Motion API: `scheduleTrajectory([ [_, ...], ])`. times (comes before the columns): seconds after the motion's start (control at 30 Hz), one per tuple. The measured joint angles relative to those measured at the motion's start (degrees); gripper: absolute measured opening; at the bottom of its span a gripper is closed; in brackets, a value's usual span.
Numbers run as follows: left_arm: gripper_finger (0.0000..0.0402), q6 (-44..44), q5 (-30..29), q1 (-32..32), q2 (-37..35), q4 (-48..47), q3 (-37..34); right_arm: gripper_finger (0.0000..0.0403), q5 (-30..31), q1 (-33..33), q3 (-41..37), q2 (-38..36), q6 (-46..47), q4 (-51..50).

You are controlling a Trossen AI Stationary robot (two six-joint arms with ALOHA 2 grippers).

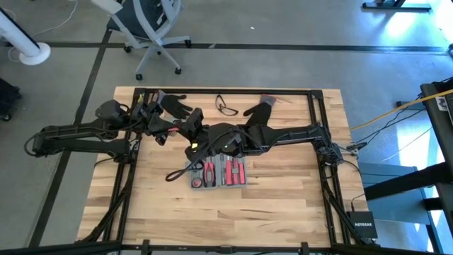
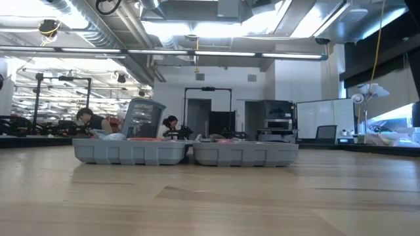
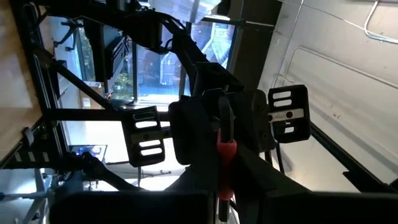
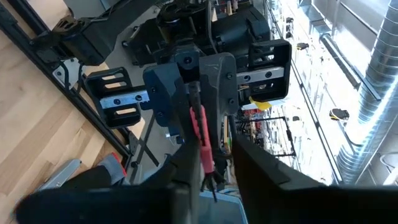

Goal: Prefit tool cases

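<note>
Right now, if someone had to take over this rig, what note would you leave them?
Left tool: shut on a slim red-handled item, raised above the table behind the case.
Right tool: facing the left one, at the same item's other end; grip unclear.
Tool case: lying open and flat mid-table, both halves side by side, several red-handled pieces already inside.
Done: case opened and partly filled.
Left: finish what looks like a handover, then seat the item in the case. Which recesses are free cannot be seen.

Overhead, table-level, two wrist cameras
</note>
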Motion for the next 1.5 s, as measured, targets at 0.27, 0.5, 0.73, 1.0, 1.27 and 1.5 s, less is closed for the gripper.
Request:
scheduleTrajectory([
  [0.27,0.0015,2.7,0.4,2.0,0.0,-1.6,-0.1,0.0153,6.4,2.1,0.0,-0.3,-0.5,-1.2],
  [0.5,0.0015,8.8,3.5,6.3,-1.0,-7.8,-0.2,0.0167,10.7,3.7,0.1,-2.2,4.2,-5.0],
  [0.73,0.0015,22.2,3.9,7.3,-3.4,-19.5,-0.5,0.0166,11.3,1.6,0.1,-7.5,41.1,-16.9],
  [1.0,0.0015,27.8,-1.0,3.3,-2.4,-12.1,-14.7,0.0166,-10.9,-4.4,0.0,-9.3,76.6,-25.4],
  [1.27,0.0015,22.2,-14.3,-9.5,-1.6,-0.5,-31.1,0.0166,-19.7,-4.0,-5.5,-9.0,86.4,-35.1],
  [1.5,0.0015,17.5,-30.7,-22.7,0.6,-0.4,-31.5,0.0166,-25.1,-0.4,-18.8,-8.9,89.6,-24.4],
])
